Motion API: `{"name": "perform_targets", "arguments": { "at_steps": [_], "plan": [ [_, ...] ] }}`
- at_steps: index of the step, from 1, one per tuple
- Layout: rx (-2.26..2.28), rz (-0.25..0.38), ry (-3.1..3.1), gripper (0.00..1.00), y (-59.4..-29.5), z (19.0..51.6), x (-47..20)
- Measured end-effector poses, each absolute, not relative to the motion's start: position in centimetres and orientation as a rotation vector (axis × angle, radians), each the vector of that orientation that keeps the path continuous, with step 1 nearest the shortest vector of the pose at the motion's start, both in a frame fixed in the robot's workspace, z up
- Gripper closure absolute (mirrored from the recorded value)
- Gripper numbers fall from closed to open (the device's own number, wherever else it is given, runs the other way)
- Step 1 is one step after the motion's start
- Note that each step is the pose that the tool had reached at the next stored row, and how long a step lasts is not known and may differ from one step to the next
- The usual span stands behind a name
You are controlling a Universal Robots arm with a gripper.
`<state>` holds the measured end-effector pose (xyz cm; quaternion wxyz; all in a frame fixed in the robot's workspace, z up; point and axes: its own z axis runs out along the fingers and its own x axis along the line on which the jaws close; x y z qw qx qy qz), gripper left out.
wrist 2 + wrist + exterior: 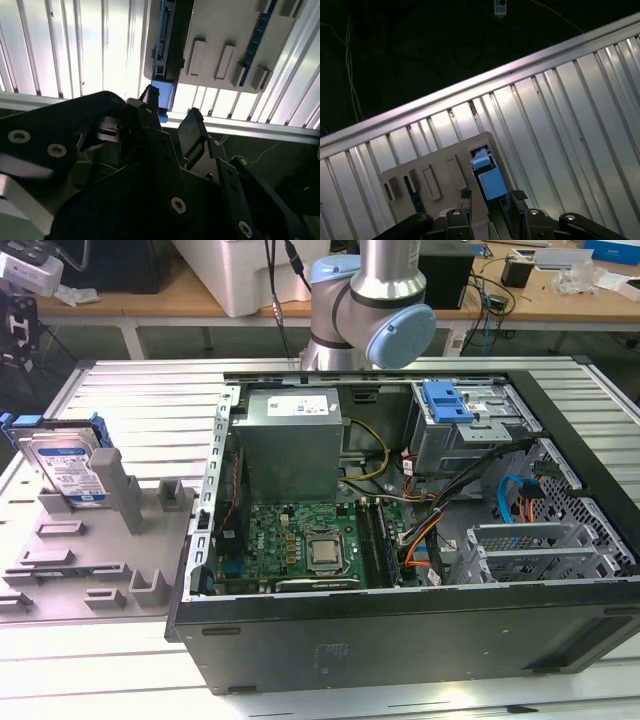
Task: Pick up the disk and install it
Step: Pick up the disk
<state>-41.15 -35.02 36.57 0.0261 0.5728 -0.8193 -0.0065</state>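
Disk [65, 465] on edge in grey fixture [90, 560] | pincer [171, 112] above, pointing down | jaws apart, empty

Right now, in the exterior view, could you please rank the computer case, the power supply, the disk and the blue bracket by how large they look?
1. computer case
2. power supply
3. disk
4. blue bracket
The last two stand at different depths, so their order is less certain.

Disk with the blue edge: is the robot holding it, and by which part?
Nothing is held. In the exterior view the disk stands untouched on the grey fixture; the fingers are open and empty.
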Motion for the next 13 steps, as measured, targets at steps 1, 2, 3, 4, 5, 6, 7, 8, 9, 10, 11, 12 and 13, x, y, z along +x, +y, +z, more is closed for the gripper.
{"name": "perform_targets", "arguments": {
  "at_steps": [1, 2, 3, 4, 5, 6, 7, 8, 9, 10, 11, 12, 13],
  "plan": [
    [1.793, -0.019, -2.516, 0.56, -35.02, 36.56, -41.15],
    [1.830, -0.018, -2.488, 0.56, -35.02, 36.54, -41.15],
    [1.863, -0.017, -2.464, 0.56, -35.01, 36.53, -41.15],
    [1.879, -0.017, -2.451, 0.56, -35.02, 36.53, -41.15],
    [1.881, -0.017, -2.450, 0.56, -35.02, 36.53, -41.15],
    [1.882, -0.017, -2.449, 0.56, -35.02, 36.53, -41.16],
    [1.883, -0.017, -2.448, 0.56, -35.02, 36.53, -41.15],
    [1.884, -0.017, -2.447, 0.56, -35.02, 36.53, -41.16],
    [1.888, -0.016, -2.444, 0.56, -35.02, 36.52, -41.15],
    [1.899, -0.016, -2.436, 0.56, -35.02, 36.52, -41.16],
    [1.914, -0.015, -2.424, 0.56, -35.02, 36.52, -41.16],
    [1.934, -0.015, -2.408, 0.56, -35.01, 36.51, -41.16],
    [1.956, -0.014, -2.390, 0.56, -35.01, 36.51, -41.16]
  ]
}}
